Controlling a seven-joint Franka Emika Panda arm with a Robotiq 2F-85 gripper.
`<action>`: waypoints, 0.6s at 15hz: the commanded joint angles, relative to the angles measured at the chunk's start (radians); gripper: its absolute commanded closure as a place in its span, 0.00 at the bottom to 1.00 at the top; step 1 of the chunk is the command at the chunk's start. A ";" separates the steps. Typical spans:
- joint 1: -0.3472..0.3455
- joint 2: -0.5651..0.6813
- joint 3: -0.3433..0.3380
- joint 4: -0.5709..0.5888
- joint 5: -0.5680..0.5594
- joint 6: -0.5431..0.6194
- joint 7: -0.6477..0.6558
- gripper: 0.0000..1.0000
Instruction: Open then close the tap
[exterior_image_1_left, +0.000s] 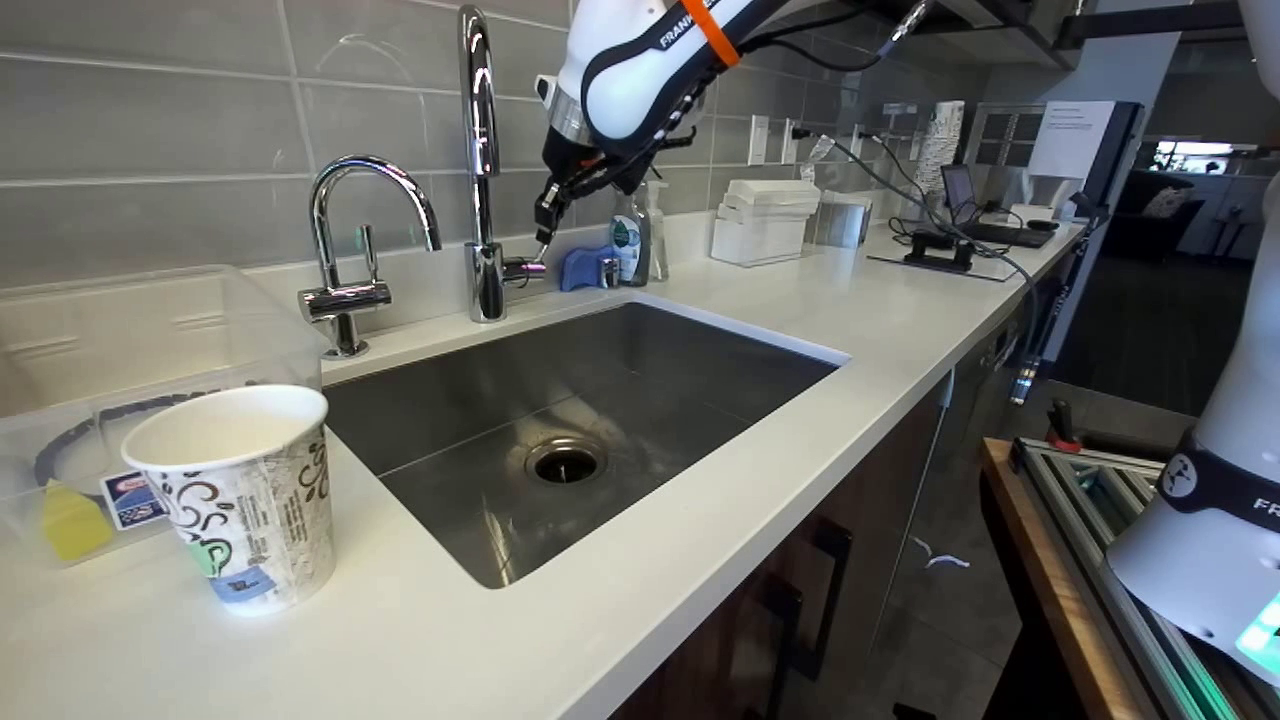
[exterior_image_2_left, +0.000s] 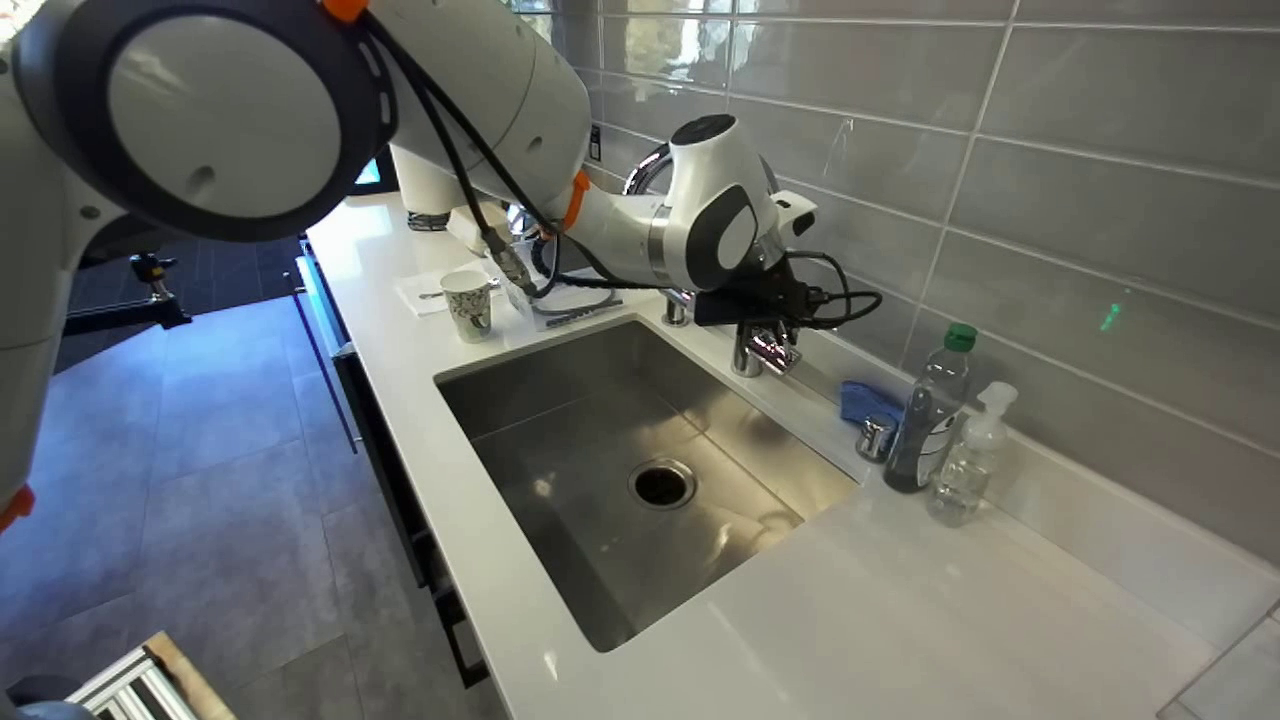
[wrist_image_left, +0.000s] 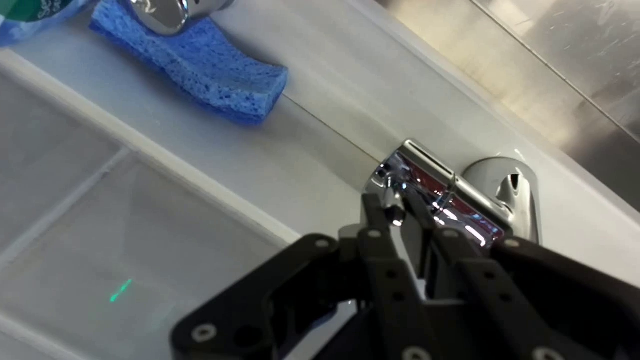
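Note:
The tap (exterior_image_1_left: 478, 150) is a tall, slim chrome faucet at the back edge of the sink. In an exterior view only its lower body (exterior_image_2_left: 745, 357) shows; my arm hides the rest. In the wrist view its chrome side cylinder (wrist_image_left: 465, 210) carries a small thin lever (wrist_image_left: 390, 190). My gripper (wrist_image_left: 393, 204) has its black fingertips close on both sides of this lever, with no clear gap between. In an exterior view my gripper (exterior_image_1_left: 548, 222) reaches down to the lever from above. No water stream shows over the sink (exterior_image_1_left: 600, 400).
A short gooseneck faucet (exterior_image_1_left: 345, 298) stands beside the tap. A blue sponge (wrist_image_left: 200, 70), a chrome knob (exterior_image_2_left: 876, 438), a green-capped bottle (exterior_image_2_left: 930, 415) and a clear pump bottle (exterior_image_2_left: 968, 470) stand along the tiled wall (exterior_image_2_left: 1100, 220). A paper cup (exterior_image_1_left: 245, 510) stands beside the sink.

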 joint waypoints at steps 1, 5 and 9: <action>-0.075 0.082 0.010 0.100 0.055 -0.023 -0.072 0.96; -0.103 0.096 0.036 0.132 0.117 -0.069 -0.111 0.96; -0.125 0.116 0.053 0.169 0.162 -0.115 -0.147 0.96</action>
